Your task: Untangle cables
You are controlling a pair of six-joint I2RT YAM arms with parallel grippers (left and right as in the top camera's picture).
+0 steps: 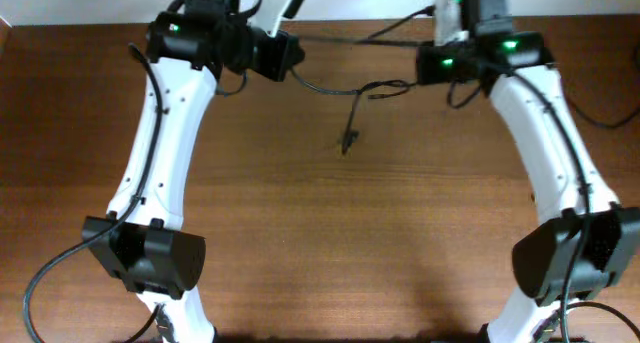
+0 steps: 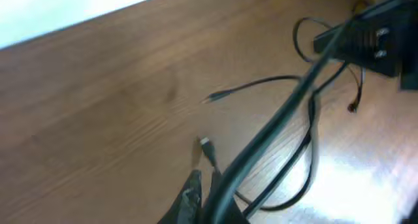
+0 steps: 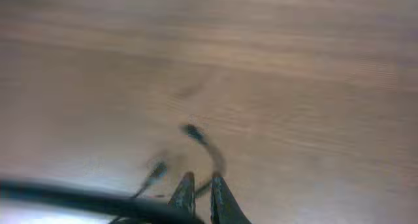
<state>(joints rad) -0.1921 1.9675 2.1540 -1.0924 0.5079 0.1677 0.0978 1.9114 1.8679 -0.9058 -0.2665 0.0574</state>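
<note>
The left gripper [image 2: 204,181] has its jaws pressed together on the cables [image 1: 345,89]. They stretch between both arms at the far side of the table [image 1: 320,243], and one loose plug [image 1: 347,143] points toward the middle. The right gripper [image 3: 199,192] is closed on a cord too. I judge the task half done: the cords are spread, but they seem to cross near the left gripper. The right wrist view is blurred, so the grip points are hard to see.
</note>
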